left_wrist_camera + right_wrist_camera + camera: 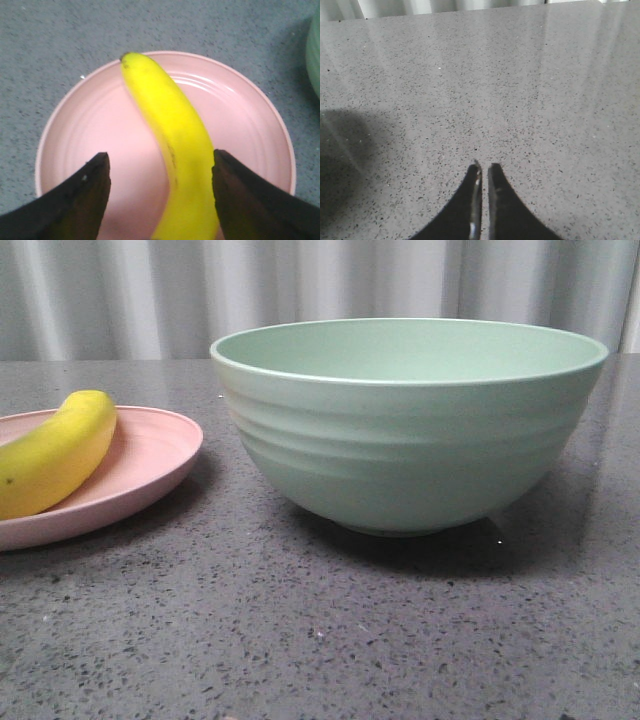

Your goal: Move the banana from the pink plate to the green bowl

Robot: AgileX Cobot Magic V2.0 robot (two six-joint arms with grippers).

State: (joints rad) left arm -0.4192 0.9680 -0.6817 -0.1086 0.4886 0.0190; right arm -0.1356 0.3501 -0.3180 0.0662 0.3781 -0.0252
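Note:
The yellow banana lies on the pink plate at the left of the front view. The pale green bowl stands upright and empty to the plate's right. In the left wrist view the banana lies across the pink plate. My left gripper is open above the plate, with the banana between its two black fingers, close to one of them. My right gripper is shut and empty over bare table. Neither gripper shows in the front view.
The grey speckled table carries the plate and bowl. A pale curtain hangs behind the table. The bowl's edge shows at the side of the left wrist view.

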